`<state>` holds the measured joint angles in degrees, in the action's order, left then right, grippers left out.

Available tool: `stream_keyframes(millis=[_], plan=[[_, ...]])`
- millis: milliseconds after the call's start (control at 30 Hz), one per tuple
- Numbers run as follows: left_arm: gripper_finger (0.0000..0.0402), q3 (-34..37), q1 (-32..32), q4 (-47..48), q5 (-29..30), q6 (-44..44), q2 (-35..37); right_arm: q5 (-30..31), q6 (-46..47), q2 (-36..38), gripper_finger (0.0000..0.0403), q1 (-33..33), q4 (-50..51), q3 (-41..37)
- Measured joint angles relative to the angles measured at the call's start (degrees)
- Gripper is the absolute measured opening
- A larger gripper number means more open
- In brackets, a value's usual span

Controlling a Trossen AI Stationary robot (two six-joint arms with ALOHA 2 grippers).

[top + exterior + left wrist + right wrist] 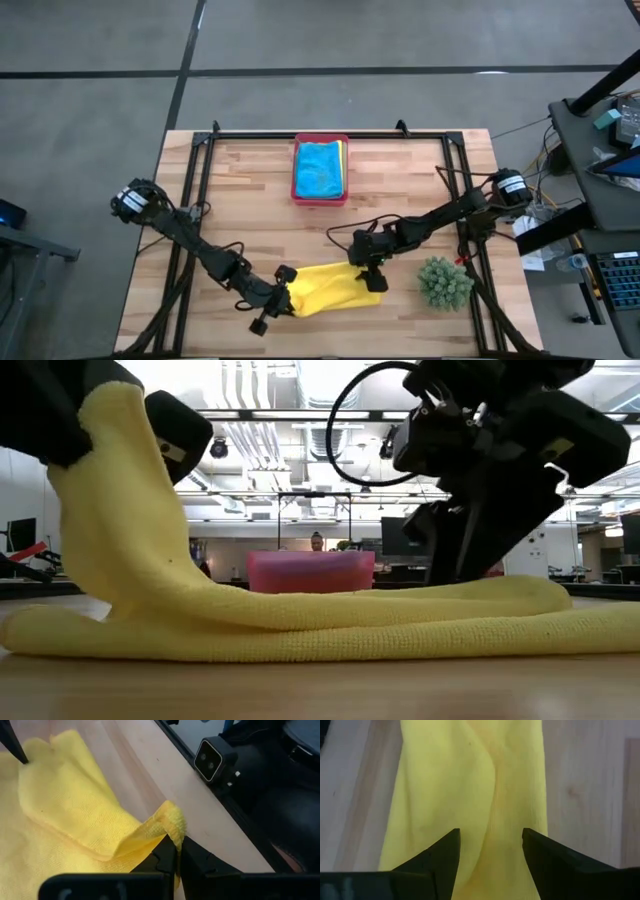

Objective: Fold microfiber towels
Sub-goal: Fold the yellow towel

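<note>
High view shows a yellow towel (pixel 330 287) lying near the front edge of the wooden table (pixel 250 190), stretched into a long, rumpled band between the two arms. Its surface is a soft, fine-looped weave, bright lemon in colour, with a long crease running down its length in the right wrist view. The left gripper (pixel 283 300) is at the towel's left end, its fingers pinched tight on a corner of the cloth; in the left wrist view that corner bunches into a small puckered fold just above the closed fingertips (pixel 170 851). In the low view the gripped end rises steeply off the table while the rest lies flat in two layers. The right gripper (pixel 374 279) is at the towel's right end, its fingers standing apart over the cloth with yellow fabric showing between them; it grips nothing. At the back of the table a pink tray (pixel 320 197) holds a turquoise towel (pixel 319 170), with a yellow edge showing at its right side. A spiky green plant (pixel 444 282) stands just right of the yellow towel.
</note>
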<state>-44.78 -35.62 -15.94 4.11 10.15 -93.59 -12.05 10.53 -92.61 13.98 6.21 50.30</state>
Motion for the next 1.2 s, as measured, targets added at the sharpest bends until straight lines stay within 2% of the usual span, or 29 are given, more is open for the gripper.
stream_keyframes(millis=[167, 433, 733, 800, 1067, 1200], plan=[[0.0, 0.03, 0.02, -0.03, 1.96, 0.02, -0.01, -0.37, 2.15, 2.24, 0.0203, 0.16, 3.42, -0.07], [0.0, 0.14, 0.61, -0.21, 3.29, -0.02, -0.51, -0.56, 7.18, 2.67, 0.0191, 3.37, 3.61, -0.07], [0.0, 0.18, 0.79, -3.32, 3.29, -0.41, -2.73, 0.22, 12.28, -2.3, 0.018, 4.1, 1.04, -0.33], [0.0, 0.18, 0.79, -3.6, 3.29, -0.47, -3.0, 0.15, 12.21, -2.37, 0.016, 4.15, 0.77, -0.33], [0.0, 0.18, 0.85, -4.1, 2.83, -1.18, -3.18, 0.07, 11.87, -0.38, 0.0032, 4.15, 3.76, 0.28], [0.0, 0.18, 0.85, -2.94, 4.08, -1.53, -3.12, 0.11, 10.77, 0.36, 0.0011, 4.15, 5.45, 0.83]])
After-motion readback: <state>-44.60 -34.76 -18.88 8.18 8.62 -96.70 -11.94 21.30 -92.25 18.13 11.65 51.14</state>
